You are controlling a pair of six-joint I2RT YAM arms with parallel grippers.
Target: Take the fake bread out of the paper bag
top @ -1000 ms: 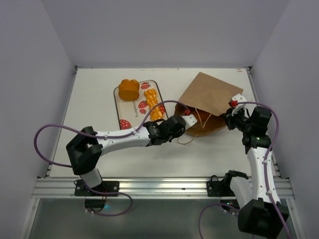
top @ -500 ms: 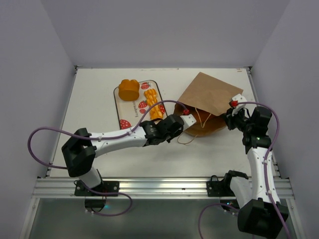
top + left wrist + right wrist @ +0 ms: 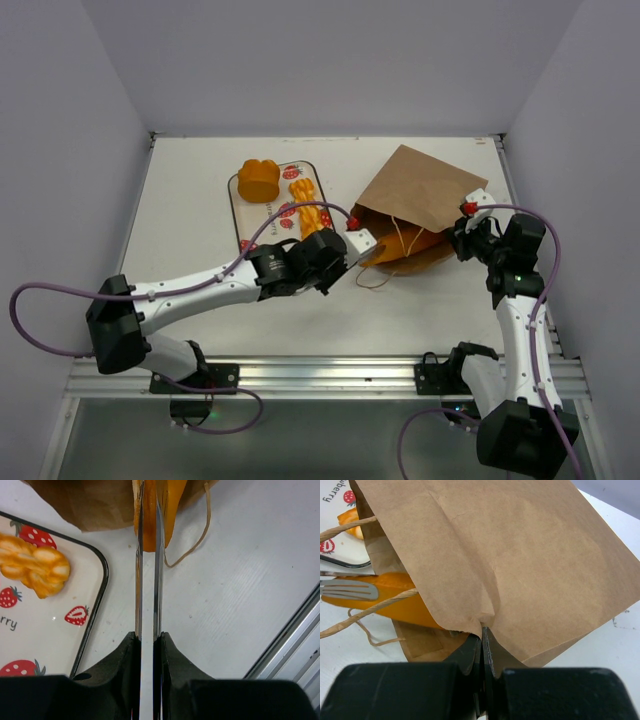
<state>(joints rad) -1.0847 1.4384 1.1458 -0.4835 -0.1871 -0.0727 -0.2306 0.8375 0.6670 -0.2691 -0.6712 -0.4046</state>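
**Top view:** My left hand (image 3: pixel 350 244), closed around silver tongs (image 3: pixel 362 241), reaches the mouth of the paper bag (image 3: pixel 420 185). The bag lies open on its side toward the far right corner of the surface (image 3: pixel 180 200). A long fake bread (image 3: pixel 415 248) shows orange in the mouth, most of it hidden under paper. My right hand (image 3: pixel 463 232) sits at the bag's right side, and I cannot make out its grip from here. A strawberry tray (image 3: pixel 240 210) near the far edge, left of the bag, carries a round bun (image 3: pixel 258 180) and a braided loaf (image 3: pixel 308 208).

**Left wrist view:** The fingers clamp the tongs' two blades, which run almost together and pinch the bread's near tip. The frame's top cuts off bag and bread. A loop handle (image 3: pixel 192 545) trails on the surface beside them.

**Right wrist view:** My right hand is pinched tight on the edge of the bag's upper sheet. The tongs' end rests against the bread inside the mouth, and paper hides the rest of the bread.
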